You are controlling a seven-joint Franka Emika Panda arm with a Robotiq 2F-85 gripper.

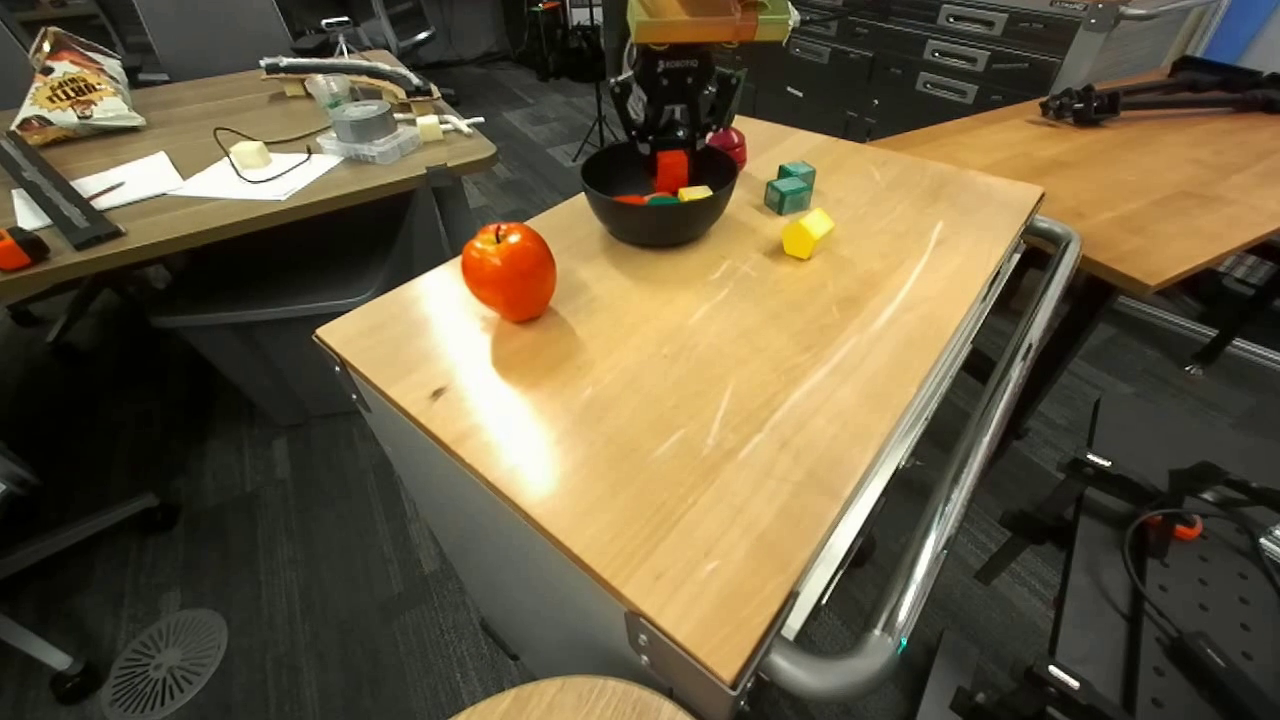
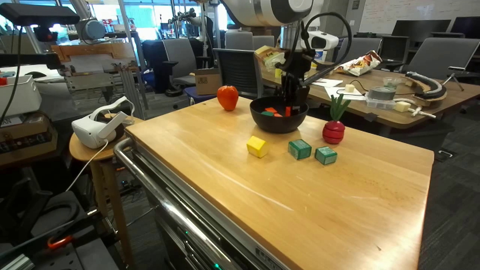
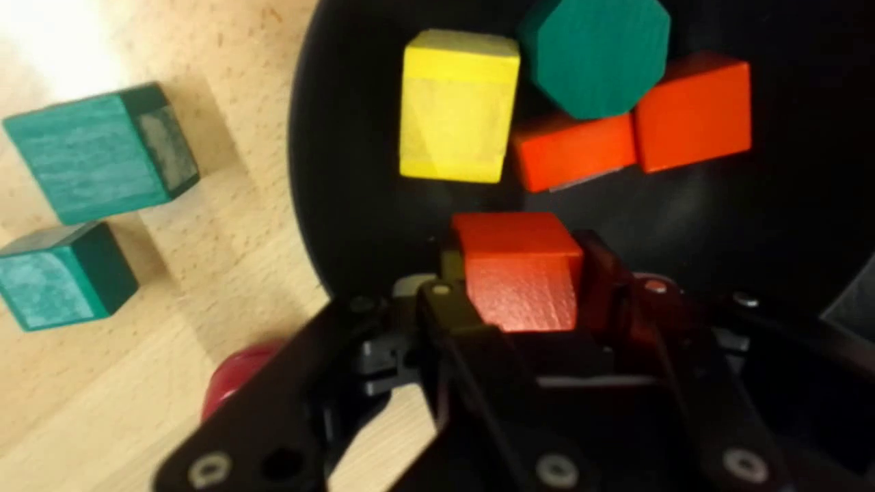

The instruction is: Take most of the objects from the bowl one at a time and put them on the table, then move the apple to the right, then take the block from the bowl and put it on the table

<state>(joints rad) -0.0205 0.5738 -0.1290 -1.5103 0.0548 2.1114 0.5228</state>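
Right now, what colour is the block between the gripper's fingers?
Red, leaning towards orange; the block shows best in the wrist view.

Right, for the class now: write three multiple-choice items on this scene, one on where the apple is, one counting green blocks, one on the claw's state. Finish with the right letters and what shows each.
1. Where is the apple in relation to the bowl?
A) inside it
B) underneath it
C) apart from it, on the table

2. How many green blocks lie on the table, outside the bowl?
A) two
B) one
C) five

3. What state is the claw in?
A) jaws around the apple
B) jaws on either side of a red block
C) nothing between its jaws

1 C: bare table shows between them in both exterior views.
2 A: all three views show two outside the bowl.
3 B: the wrist view shows the block between the jaws.
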